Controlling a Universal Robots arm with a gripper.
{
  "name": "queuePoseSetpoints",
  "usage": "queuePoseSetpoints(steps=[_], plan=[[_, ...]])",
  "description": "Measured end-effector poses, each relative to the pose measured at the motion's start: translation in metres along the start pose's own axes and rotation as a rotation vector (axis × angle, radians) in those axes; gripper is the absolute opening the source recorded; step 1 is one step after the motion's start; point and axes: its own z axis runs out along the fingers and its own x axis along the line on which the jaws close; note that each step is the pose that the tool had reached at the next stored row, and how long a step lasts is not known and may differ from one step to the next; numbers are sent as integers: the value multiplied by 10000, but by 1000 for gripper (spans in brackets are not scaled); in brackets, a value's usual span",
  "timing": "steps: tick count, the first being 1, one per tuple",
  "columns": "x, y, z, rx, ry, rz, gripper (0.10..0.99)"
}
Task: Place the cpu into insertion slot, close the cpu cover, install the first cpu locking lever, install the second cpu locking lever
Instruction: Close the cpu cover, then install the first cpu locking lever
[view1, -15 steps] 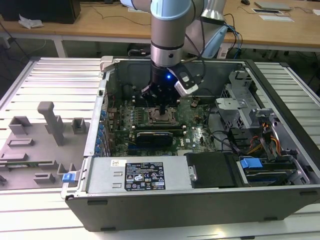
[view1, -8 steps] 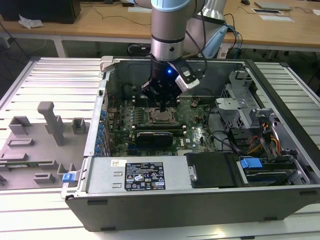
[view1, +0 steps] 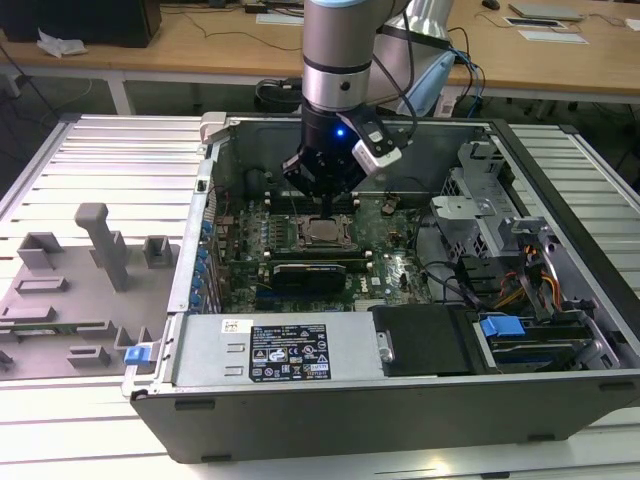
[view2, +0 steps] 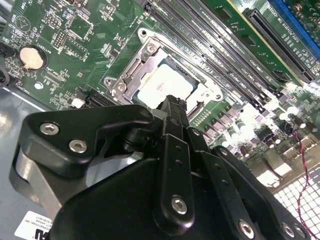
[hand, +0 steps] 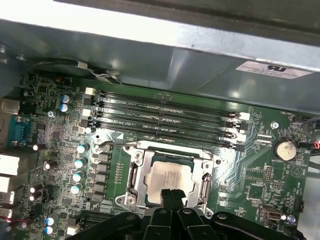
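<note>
The cpu (hand: 169, 176) lies in the insertion slot (hand: 126, 200) on the green board, its silver top showing through the window of the cpu cover (hand: 134, 175), which lies flat around it. A thin wire locking lever (hand: 106, 145) stands raised at the socket's left corner nearest the memory slots. My gripper (hand: 172, 196) hangs just above the socket's edge, fingertips together and holding nothing. In the second wrist view the gripper (view2: 172, 104) stands over the rim of the cpu (view2: 161, 85). In the exterior view the gripper (view1: 322, 203) hovers directly above the cpu (view1: 322, 232).
Long memory slots (hand: 165, 120) lie beside the socket. A long black card (view1: 310, 272) stands nearer the case front, by the black label plate (view1: 288, 352). Drive cages and cables (view1: 500, 260) crowd the exterior view's right. Grey fixtures (view1: 95, 240) stand outside the case.
</note>
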Motion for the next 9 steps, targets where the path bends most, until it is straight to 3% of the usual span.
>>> queuePoseSetpoints(steps=[9], plan=[[0, 0, -4, 0, 0, 0, 106]])
